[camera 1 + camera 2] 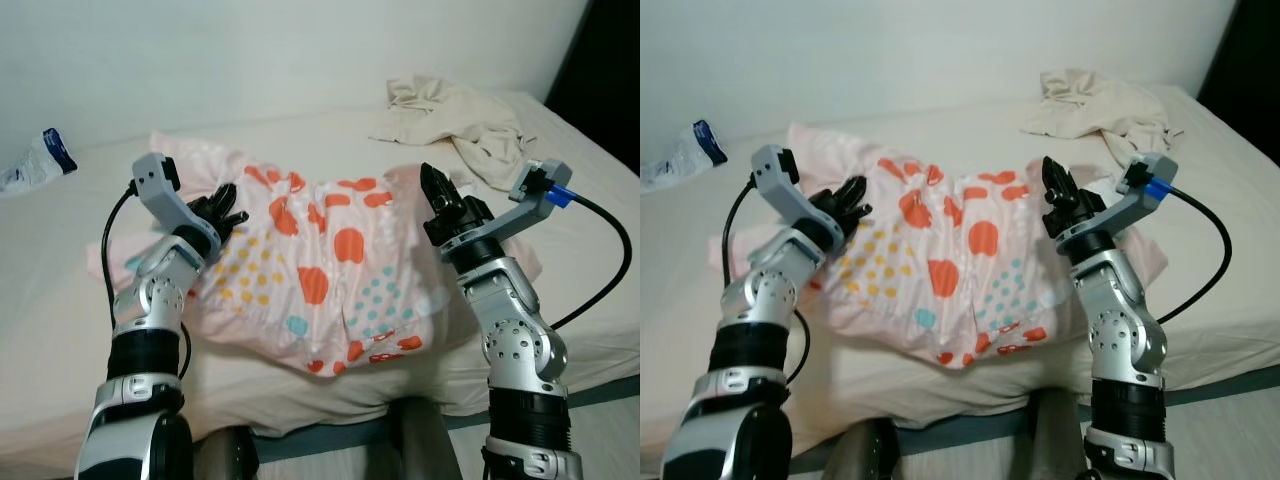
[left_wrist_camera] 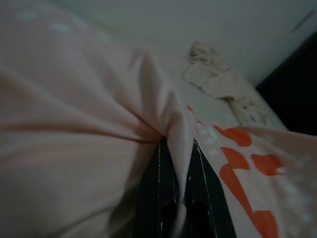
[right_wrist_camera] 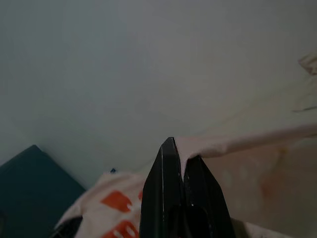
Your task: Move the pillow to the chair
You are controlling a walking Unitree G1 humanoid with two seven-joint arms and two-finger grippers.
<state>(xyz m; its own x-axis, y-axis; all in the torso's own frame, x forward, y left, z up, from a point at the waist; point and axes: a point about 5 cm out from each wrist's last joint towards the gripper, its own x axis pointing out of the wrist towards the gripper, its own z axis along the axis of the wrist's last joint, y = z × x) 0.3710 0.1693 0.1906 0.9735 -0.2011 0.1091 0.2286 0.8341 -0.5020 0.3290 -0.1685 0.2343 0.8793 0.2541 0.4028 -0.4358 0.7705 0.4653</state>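
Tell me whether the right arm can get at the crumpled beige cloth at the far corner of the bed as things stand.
Probably not: the right gripper is shut on the pillow, as is the left gripper. The crumpled beige cloth lies well beyond, on the bed.

crumpled cloth [image 1: 455, 120], packet [image 1: 38, 160], bed [image 1: 60, 290]

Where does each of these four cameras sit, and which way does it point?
Left and right eye views: on the head, looking down at the pillow on the bed; both arms show.
Left wrist view: along the left gripper, jaws pinching pillow fabric.
Right wrist view: along the right gripper, jaws pinching fabric, the wall behind.
All share the pillow.
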